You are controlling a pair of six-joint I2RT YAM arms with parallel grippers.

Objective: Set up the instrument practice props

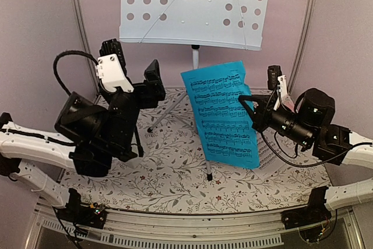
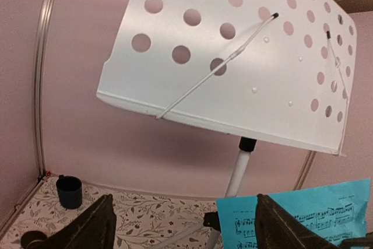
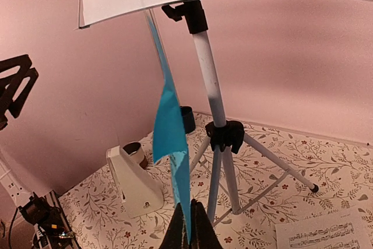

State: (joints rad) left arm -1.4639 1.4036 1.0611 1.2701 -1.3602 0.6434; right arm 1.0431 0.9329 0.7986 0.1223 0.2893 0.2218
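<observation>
The pale perforated music stand [image 1: 192, 10] stands on its tripod [image 1: 196, 58] at the back; it also shows in the left wrist view [image 2: 233, 74] and the right wrist view [image 3: 210, 86]. My right gripper [image 1: 252, 112] is shut on the right edge of the blue music sheet [image 1: 224, 118] and holds it upright in front of the tripod, below the stand's shelf. The right wrist view shows the sheet [image 3: 172, 132] edge-on in the closed gripper [image 3: 191, 225]. The white sheet [image 1: 274, 158] lies flat on the table at the right. The white metronome [image 3: 134, 185] stands at the left, hidden in the top view. My left gripper [image 1: 133, 65] is open, empty and raised.
A dark blue cup [image 2: 69, 192] stands in the back left corner by the wall. A brown roll [image 3: 135, 151] sits just behind the metronome. Tripod legs [image 3: 280, 167] spread across the flowered tablecloth [image 1: 175, 173]. Pink walls close in the back and sides.
</observation>
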